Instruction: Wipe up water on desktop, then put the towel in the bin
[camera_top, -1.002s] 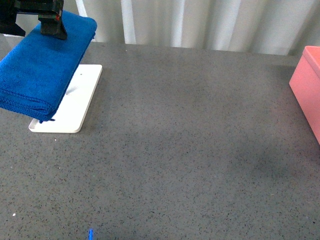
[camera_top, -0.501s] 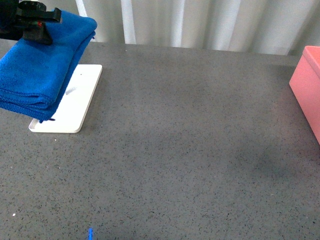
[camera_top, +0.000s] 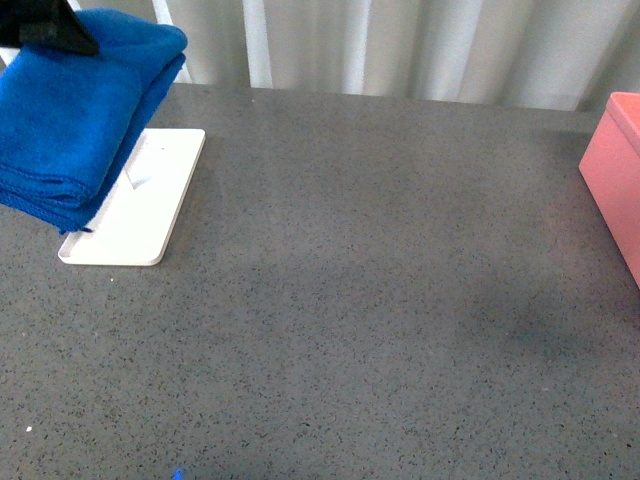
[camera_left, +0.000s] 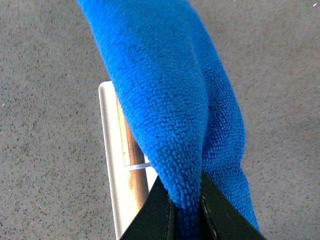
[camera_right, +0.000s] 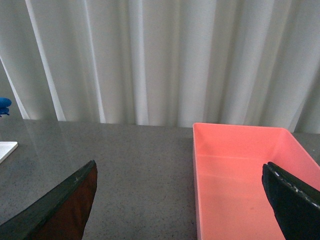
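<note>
One surface (camera_top: 380, 300), dark and speckled. One towel (camera_top: 75, 110), a single blue cloth folded in layers, over the far left corner. One white tray (camera_top: 150, 215) at that same corner. One wooden rod (camera_left: 134, 170) shows on the tray in the left wrist view; the towel hides whether there are more. One pink bin (camera_top: 612, 170) at the right edge. Two end effectors, the left end effector (camera_left: 186, 207) and the right end effector (camera_right: 177, 200), each showing two dark fingers (camera_right: 60, 205). One tiny blue scrap (camera_top: 178, 474) at the near edge. One pale curtain (camera_top: 420, 45) behind the far edge.
</note>
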